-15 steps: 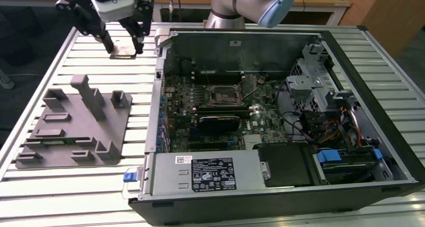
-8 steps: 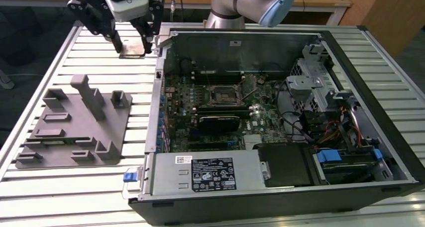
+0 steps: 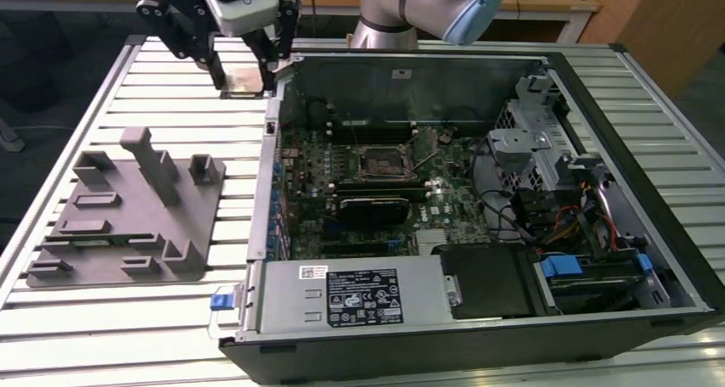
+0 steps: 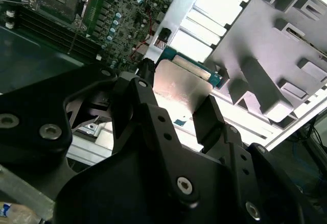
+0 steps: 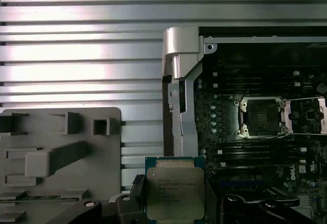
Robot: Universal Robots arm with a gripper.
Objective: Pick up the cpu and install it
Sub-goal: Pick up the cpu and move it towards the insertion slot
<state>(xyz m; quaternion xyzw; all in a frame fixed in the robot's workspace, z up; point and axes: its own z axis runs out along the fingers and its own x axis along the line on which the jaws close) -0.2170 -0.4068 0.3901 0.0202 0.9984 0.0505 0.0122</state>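
Note:
My gripper (image 3: 243, 80) hangs over the slatted table just outside the back corner of the open computer case, at the exterior view's left, and is shut on the cpu (image 3: 240, 78). The cpu (image 5: 173, 192) is a flat square chip with a silver top and a green rim, held by its edges between the black fingers (image 4: 137, 99) in both wrist views. Its silver face (image 4: 180, 83) looks tilted in the second wrist view. The motherboard socket (image 3: 379, 160) lies open inside the case, its dark centre (image 5: 261, 116) bare and its metal latch frame swung aside.
A grey moulded fixture (image 3: 125, 217) with posts and pockets sits on the table at the exterior view's left. The case's metal side wall (image 5: 179, 81) stands between the gripper and the motherboard. A black finned block (image 3: 374, 209), drive cages and cables crowd the case.

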